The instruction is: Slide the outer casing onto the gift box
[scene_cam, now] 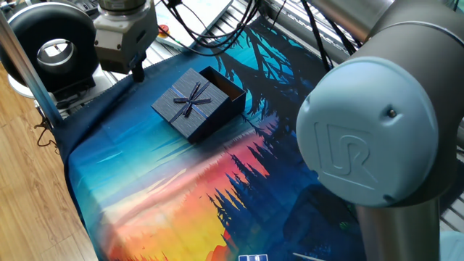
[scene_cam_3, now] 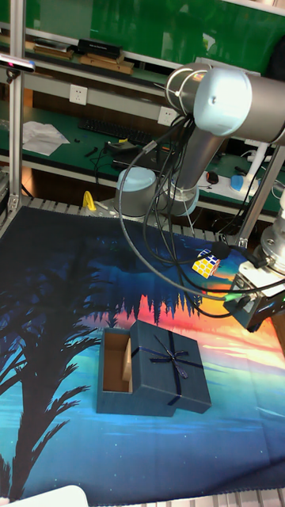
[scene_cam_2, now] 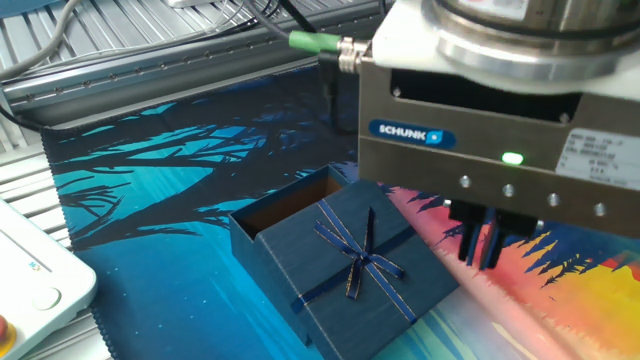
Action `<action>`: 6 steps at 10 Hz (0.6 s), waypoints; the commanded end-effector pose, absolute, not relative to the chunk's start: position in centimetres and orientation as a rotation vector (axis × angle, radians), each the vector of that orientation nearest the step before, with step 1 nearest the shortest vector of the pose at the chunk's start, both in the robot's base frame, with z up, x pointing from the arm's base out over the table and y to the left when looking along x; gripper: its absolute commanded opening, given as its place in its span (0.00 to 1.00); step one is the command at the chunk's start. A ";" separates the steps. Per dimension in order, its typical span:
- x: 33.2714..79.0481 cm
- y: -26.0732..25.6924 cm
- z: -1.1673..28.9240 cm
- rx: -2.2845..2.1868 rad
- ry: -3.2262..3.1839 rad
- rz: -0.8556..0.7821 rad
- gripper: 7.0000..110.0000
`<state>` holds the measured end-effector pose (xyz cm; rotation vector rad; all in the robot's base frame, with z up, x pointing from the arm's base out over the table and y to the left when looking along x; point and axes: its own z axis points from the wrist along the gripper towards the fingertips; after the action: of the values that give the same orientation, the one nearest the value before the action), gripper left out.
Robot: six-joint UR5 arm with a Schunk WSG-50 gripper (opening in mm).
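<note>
The outer casing (scene_cam: 190, 103) (scene_cam_2: 352, 268) (scene_cam_3: 171, 369) is a navy ribbed lid with a thin ribbon bow on top, lying on the printed mat. It covers most of the gift box (scene_cam: 228, 86) (scene_cam_2: 292, 206) (scene_cam_3: 116, 363), whose open end sticks out on one side and shows a brown inside. My gripper (scene_cam: 137, 70) (scene_cam_2: 481, 243) (scene_cam_3: 257, 320) hovers beside the casing on the side away from that open end, apart from it. Its two dark fingers stand close together with nothing between them.
A colourful puzzle cube (scene_cam_3: 206, 264) lies on the mat behind the gripper. A black round device (scene_cam: 53, 42) stands off the mat's corner, and a white box (scene_cam_2: 28, 282) sits at its edge. The arm's large grey joint (scene_cam: 377, 138) fills the right foreground.
</note>
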<state>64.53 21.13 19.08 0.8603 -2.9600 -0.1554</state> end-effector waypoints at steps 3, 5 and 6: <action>65.3 23.4 19.1 0.655 -3.044 -0.284 0.00; 64.7 21.8 18.9 0.627 -3.018 -0.193 0.00; 64.6 21.8 18.9 0.619 -3.017 -0.189 0.00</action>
<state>64.84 22.05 18.84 0.6759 -3.0174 -0.2021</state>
